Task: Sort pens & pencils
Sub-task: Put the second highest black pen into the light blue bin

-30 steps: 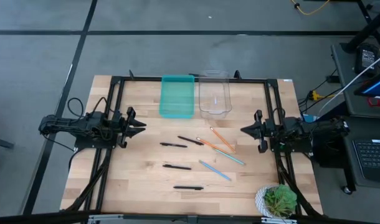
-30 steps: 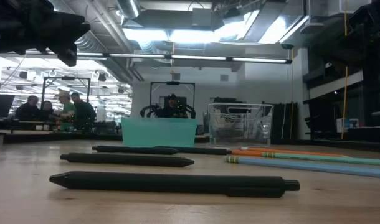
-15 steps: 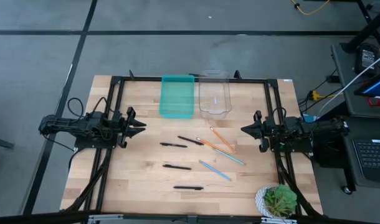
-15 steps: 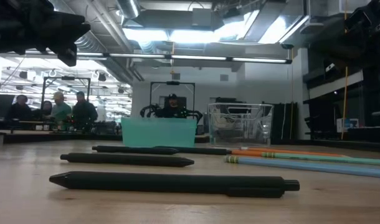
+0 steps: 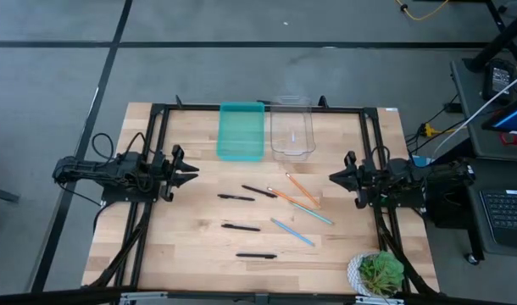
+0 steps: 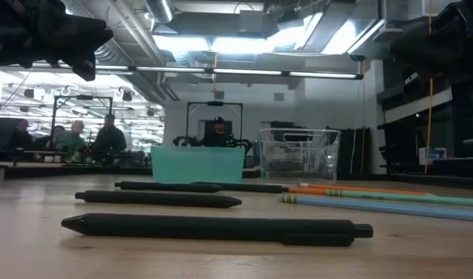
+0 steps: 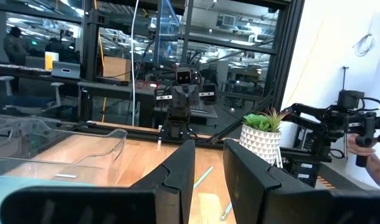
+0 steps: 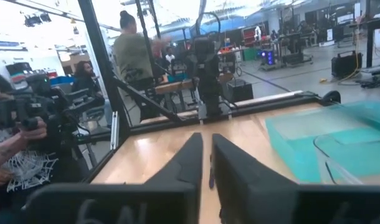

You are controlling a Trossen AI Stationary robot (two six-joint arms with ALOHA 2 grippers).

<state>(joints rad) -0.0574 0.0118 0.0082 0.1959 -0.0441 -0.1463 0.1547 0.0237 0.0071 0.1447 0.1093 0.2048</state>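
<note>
Several black pens [image 5: 241, 227] lie flat on the wooden table [image 5: 182, 254], left of middle; the nearest pen [image 6: 213, 229] fills the low view. The orange pencils [image 5: 302, 191] and the light-blue pencils [image 5: 292, 232] lie crossed to the right of them. My left gripper [image 5: 191, 171] hovers level at the table's left side, its fingers [image 7: 177, 180] a little apart around nothing. My right gripper [image 5: 333, 177] hovers level at the right side; in its wrist view my right gripper [image 8: 207, 174] shows a narrow gap and holds nothing.
A teal bin [image 5: 241, 131] and a clear bin [image 5: 292, 127] stand side by side at the far edge. A potted plant [image 5: 379, 273] sits at the near right corner. A black frame [image 5: 258, 108] rims the table. People stand in the room behind.
My right arm has shifted slightly. The people in the room behind the table have also moved about.
</note>
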